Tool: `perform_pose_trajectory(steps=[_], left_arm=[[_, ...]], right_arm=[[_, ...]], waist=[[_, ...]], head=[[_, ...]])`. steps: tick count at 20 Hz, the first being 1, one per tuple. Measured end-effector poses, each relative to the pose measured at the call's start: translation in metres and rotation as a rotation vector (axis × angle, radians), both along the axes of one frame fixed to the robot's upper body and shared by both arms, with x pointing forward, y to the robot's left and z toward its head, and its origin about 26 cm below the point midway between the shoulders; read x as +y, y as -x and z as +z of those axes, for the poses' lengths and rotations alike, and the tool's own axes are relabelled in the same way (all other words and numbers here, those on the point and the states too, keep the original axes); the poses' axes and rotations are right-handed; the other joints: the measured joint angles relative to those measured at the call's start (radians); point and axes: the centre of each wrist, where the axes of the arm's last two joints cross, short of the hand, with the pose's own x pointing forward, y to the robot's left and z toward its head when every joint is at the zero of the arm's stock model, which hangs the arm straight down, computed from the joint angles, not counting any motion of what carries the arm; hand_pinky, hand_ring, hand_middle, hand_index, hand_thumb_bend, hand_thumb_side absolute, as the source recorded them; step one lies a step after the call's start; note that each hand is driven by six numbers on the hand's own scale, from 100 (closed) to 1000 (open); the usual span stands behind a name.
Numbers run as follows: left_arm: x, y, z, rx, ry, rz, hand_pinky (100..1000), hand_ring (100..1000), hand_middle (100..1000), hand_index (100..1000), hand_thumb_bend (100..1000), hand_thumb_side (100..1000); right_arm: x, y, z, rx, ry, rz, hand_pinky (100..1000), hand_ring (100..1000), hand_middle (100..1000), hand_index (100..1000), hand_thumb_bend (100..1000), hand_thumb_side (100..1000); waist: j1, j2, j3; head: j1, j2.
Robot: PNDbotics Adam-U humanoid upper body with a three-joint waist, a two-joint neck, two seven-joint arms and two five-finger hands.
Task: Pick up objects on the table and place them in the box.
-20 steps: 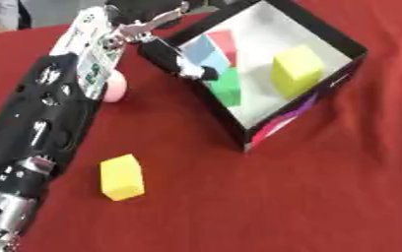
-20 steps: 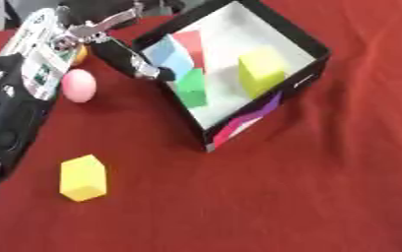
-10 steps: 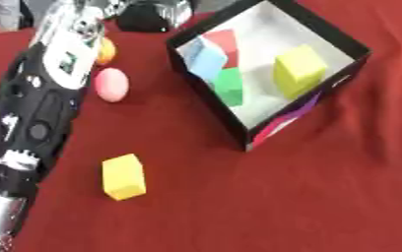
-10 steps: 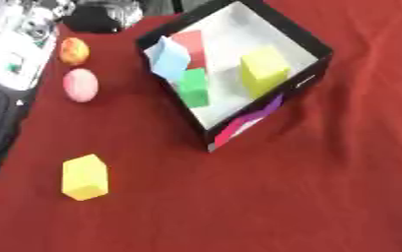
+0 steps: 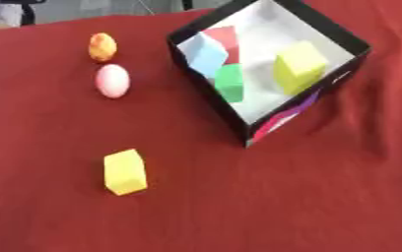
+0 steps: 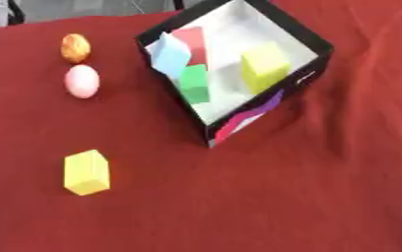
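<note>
I look down at a red cloth [image 5: 325,206] that covers the whole table. I cannot see either of my hands, so I cannot tell how they are held.

Far to the left, near the top, sits an orange egg [image 5: 103,47] with light spots. Just below it, almost touching, lies a pink egg [image 5: 113,80]. Both are still out on the cloth, well apart from the box.

Lower down and a little to the right, a yellow block [image 5: 125,172] stands alone on the cloth (it looks a bit taller than it is wide). It is well apart from the 2 eggs and from the box.

To the right, near the top, is the box [image 5: 206,101]. It is black outside and white inside, and it is turned so 1 corner points down toward me. The outer wall near that corner shows pink and purple patches.

4 things are in the box. By the left wall a light blue block [image 5: 206,55] leans against a red block [image 5: 223,37]. Below them is a green block [image 5: 229,82]. To the right, near the front right wall, is a yellow cube [image 5: 299,67].
</note>
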Motion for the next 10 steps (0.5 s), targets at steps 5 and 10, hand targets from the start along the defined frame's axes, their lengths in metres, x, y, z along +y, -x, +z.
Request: perform_pose_trajectory(steps=[5, 10], left_arm=[[0.029, -0.007, -0.013, 0.166, -0.037, 0.045, 814, 788, 749, 820, 113, 493], [0.037, -0.012, -0.023, 0.254, -0.066, 0.048, 818, 792, 742, 816, 205, 529]], right_arm=[[0.000, 0.001, -0.003, 0.001, 0.016, -0.007, 1000, 704, 640, 739, 100, 526], [0.001, 0.000, -0.006, -0.001, 0.022, -0.010, 1000, 703, 639, 738, 100, 527]], waist=[[-0.020, 0.000, 0.005], [-0.033, 0.008, 0.005]], head=[[-0.010, 0.000], [-0.009, 0.000]])
